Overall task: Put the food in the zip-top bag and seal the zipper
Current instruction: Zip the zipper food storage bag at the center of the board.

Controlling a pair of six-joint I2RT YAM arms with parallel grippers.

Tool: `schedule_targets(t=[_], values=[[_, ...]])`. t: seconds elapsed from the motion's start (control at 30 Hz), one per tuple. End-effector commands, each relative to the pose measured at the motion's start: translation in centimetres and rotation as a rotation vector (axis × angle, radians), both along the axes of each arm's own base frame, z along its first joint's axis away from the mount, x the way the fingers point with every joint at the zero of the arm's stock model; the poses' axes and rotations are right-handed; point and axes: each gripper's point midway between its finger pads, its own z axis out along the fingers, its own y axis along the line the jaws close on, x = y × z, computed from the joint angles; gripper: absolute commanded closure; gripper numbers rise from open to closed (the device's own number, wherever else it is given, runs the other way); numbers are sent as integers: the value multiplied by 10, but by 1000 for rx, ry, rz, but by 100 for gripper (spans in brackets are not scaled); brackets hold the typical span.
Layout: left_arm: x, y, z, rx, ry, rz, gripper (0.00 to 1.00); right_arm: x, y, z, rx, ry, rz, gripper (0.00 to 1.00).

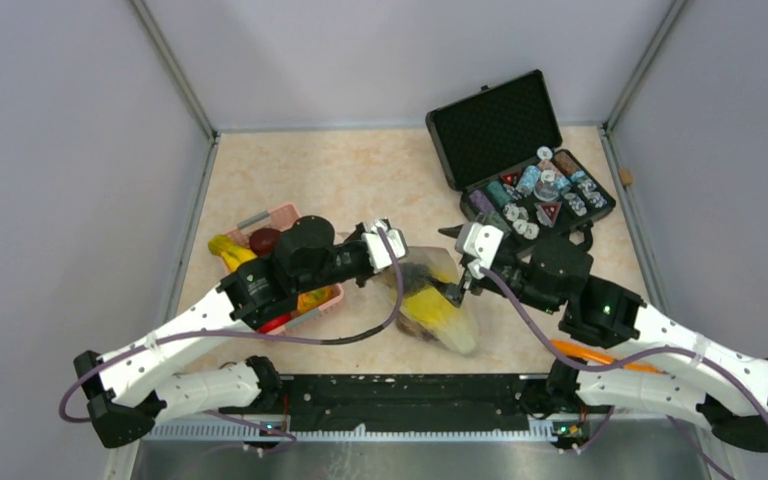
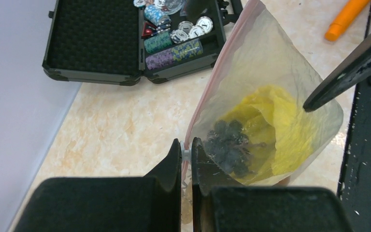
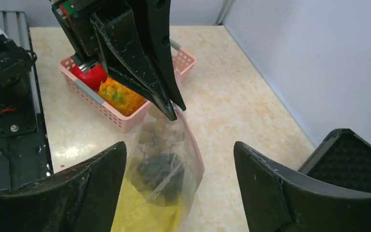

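Observation:
The clear zip-top bag (image 2: 294, 92) hangs above the table, holding a yellow piece (image 2: 275, 130) and a dark grape bunch (image 2: 229, 145). My left gripper (image 2: 186, 151) is shut on the pale-pink zipper (image 2: 217, 77) at its near end, with a small white slider pinched between the jaws. In the top view the left gripper (image 1: 400, 265) holds the bag (image 1: 435, 300) at its upper left corner. My right gripper (image 3: 178, 147) is open, and the bag (image 3: 164, 169) hangs between its fingers, close to the left one. More food, red (image 3: 89, 75) and orange (image 3: 118, 96), lies in the pink basket.
The pink lattice basket (image 1: 332, 298) sits under the left arm, with a yellow banana-like piece (image 1: 228, 250) at its left end. An open black case of poker chips (image 1: 520, 150) stands at the back right. An orange stick-like piece (image 2: 343, 19) lies on the table by the right arm.

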Motion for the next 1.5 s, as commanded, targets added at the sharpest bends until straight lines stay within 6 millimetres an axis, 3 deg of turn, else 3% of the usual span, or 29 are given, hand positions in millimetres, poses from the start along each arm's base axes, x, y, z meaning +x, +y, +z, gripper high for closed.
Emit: schedule_targets(t=[0.0,0.4,0.5,0.7,0.77,1.0,1.1,1.27,1.47], values=[[-9,-6,38,-71,-27,-61,100,-6,7,17,-1,1,53,17],[-30,-8,55,-108,-9,-153,100,-3,13,21,-87,5,66,17],[-31,-9,55,-110,-8,-158,100,-6,21,16,-109,16,101,24],[-36,-11,58,-114,-1,-182,100,-2,32,1,-193,56,117,51],[-38,-11,59,-117,-3,-186,100,1,33,-4,-206,69,105,53],[-43,-12,59,-110,6,-205,100,3,33,-2,-196,72,86,77],[-43,-11,56,-101,10,-198,100,3,30,0,-188,67,82,100],[-34,-3,47,-75,8,-134,100,6,22,2,-178,61,42,100],[-16,13,18,5,31,-4,100,11,3,10,-128,41,-36,100]])
